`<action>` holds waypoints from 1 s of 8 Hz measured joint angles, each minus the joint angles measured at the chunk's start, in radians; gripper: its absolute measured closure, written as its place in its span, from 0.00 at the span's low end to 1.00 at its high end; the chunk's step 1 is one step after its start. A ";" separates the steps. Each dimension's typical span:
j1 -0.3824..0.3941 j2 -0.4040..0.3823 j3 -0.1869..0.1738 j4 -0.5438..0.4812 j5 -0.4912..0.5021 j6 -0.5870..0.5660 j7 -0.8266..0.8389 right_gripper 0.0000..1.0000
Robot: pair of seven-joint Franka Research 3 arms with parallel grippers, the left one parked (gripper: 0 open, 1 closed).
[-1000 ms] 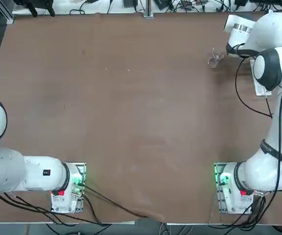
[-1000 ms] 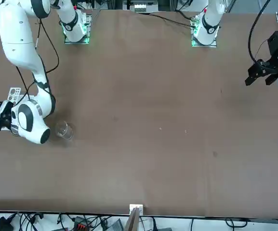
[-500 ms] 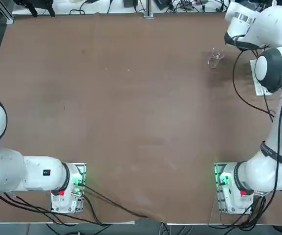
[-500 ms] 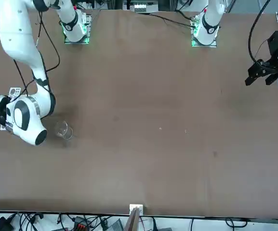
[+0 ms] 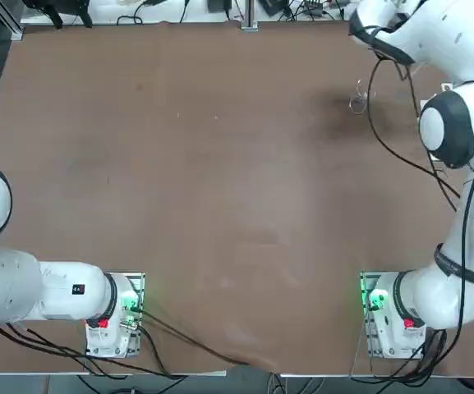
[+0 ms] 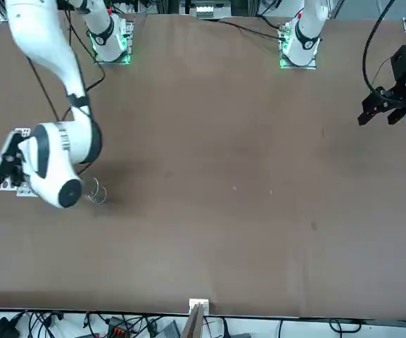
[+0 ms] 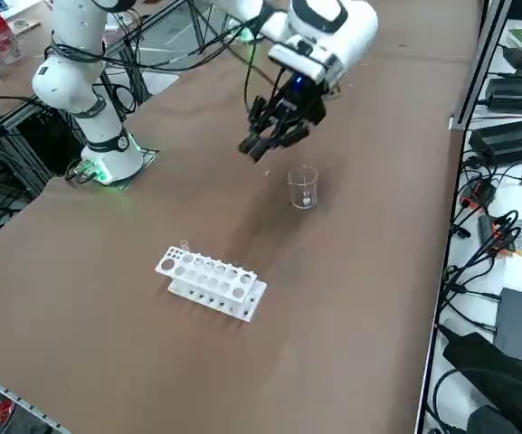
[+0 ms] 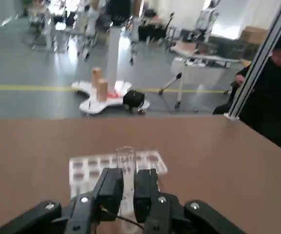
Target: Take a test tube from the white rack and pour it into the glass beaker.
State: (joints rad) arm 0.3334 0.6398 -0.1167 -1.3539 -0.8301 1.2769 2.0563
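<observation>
Black two-finger pincer (image 8: 129, 183) of the white, jointed right arm (image 6: 37, 35), closed on a clear, slender test tube (image 8: 126, 161). Compared with the preceding front views, the wrist has shifted inward from the table's side, and part of the arm now overlaps the beaker's outline. The tube is upright between the fingers, its rim above them. The clear, cylindrical beaker (image 7: 303, 188) stands upright on the brown tabletop (image 7: 152, 362), near the pincer; the white, perforated rack (image 7: 211, 280) stands well apart from it. The change suggests that removal from the rack is complete and transport toward the beaker is under way. Pouring would next require the tube's mouth over the beaker, then a gradual tilt; early tilting could spill any contents, which cannot be made out.
</observation>
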 joint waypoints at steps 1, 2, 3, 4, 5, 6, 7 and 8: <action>0.045 0.006 0.001 0.008 0.059 0.019 -0.028 0.81; 0.076 0.010 0.000 0.015 0.125 0.038 -0.054 0.81; 0.088 0.011 0.000 0.026 0.197 0.070 -0.081 0.81; 0.087 0.011 -0.002 0.040 0.251 0.117 -0.129 0.81; 0.082 0.011 -0.006 0.048 0.301 0.157 -0.193 0.81; 0.074 0.012 -0.008 0.049 0.356 0.199 -0.245 0.81; 0.063 0.012 -0.011 0.049 0.413 0.243 -0.276 0.81; 0.047 0.013 -0.012 0.049 0.480 0.267 -0.291 0.81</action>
State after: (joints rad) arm 0.3804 0.6527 -0.1286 -1.3048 -0.3497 1.5443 1.7649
